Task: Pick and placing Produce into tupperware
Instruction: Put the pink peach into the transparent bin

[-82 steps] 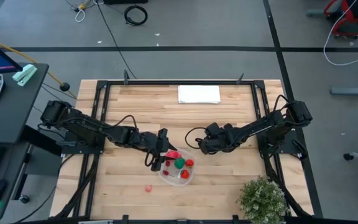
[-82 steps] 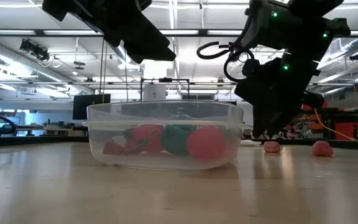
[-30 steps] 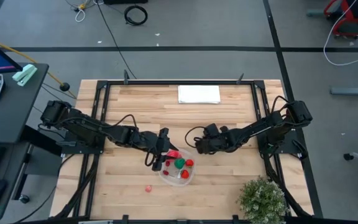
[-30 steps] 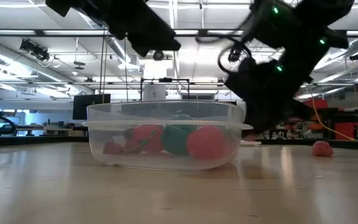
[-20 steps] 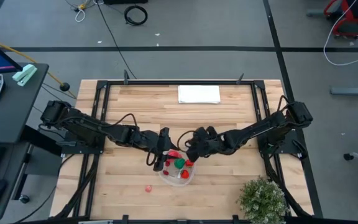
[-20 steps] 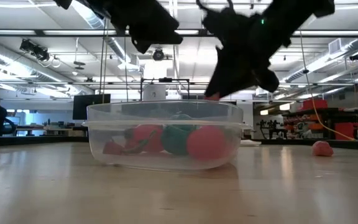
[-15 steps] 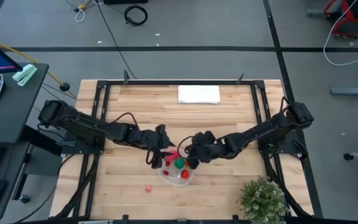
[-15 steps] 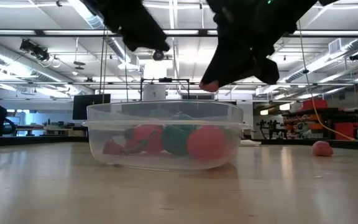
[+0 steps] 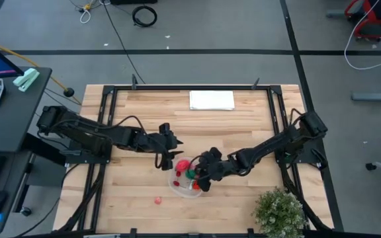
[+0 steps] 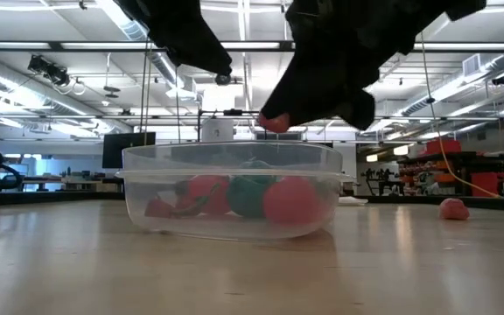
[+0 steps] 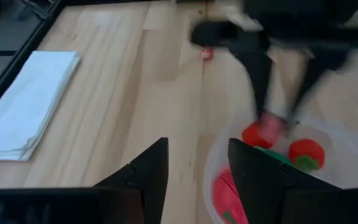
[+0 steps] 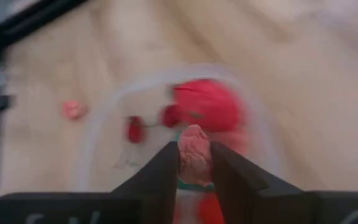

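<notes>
The clear round tupperware [image 9: 177,187] stands on the wooden table and holds red and green produce [image 9: 191,173]. My right gripper [image 9: 198,174] hangs over it, shut on a small pink produce piece [image 12: 194,152]; in the low view that piece [image 10: 274,122] is above the rim [image 10: 138,150]. My left gripper [image 11: 194,180] is open and empty. It hovers above the table just off the tupperware's far left side [image 9: 165,151]. One loose pink piece [image 9: 157,199] lies on the table near the container, and another [image 10: 451,208] lies to the right. My right gripper pinches the pink piece [image 12: 195,142] between its two fingers [image 12: 160,171], at their free ends. The fingers slant downward from the table's right side. The piece is lifted clear, above the tupperware's opening [image 11: 270,127].
A flat white rectangle [image 9: 211,100] lies at the table's far edge. A bushy green plant [image 9: 280,210] stands at the near right corner. Black frame rails [image 9: 108,106] run along the table's sides. Bare wood lies left of the container.
My right gripper has lifted the pink piece off the table right of the tupperware. It has carried the piece up and toward the table's left until it hangs over the container, turning as it went. My left gripper has risen and drawn back from the container toward the far left.
</notes>
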Motion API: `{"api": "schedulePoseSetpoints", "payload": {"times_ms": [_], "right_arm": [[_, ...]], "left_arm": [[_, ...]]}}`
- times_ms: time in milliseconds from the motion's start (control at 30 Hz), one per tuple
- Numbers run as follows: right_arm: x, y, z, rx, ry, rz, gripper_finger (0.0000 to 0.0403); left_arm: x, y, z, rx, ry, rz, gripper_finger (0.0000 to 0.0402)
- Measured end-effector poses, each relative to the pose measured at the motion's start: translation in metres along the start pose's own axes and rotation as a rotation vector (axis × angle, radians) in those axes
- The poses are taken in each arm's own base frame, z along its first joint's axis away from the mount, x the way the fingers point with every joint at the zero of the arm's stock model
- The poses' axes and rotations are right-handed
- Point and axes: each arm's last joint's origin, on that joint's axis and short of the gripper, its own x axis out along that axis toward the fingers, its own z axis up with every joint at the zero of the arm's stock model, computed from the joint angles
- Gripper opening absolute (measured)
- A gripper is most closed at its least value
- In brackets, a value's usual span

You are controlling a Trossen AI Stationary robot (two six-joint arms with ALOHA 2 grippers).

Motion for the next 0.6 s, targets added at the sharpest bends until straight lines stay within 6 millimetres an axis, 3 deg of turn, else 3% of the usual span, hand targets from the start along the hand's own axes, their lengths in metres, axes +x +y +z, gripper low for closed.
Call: {"api": "schedulePoseSetpoints", "payload": {"times_ms": [267,467,600], "right_arm": [[0.019,0.001,-0.008,-0.127,0.008,0.047,0.0154],[0.009,-0.003,0.002,-0.099,-0.046,-0.029,0.0188],[-0.007,-0.009,0.0,-0.033,0.063,-0.064,0.0192]], "left_arm": [[0.003,0.009,-0.001,-0.013,0.019,0.028,0.0171],[0.003,0.009,-0.001,-0.01,0.021,0.027,0.0162],[0.003,0.009,-0.002,-0.008,0.028,0.028,0.0154]]}}
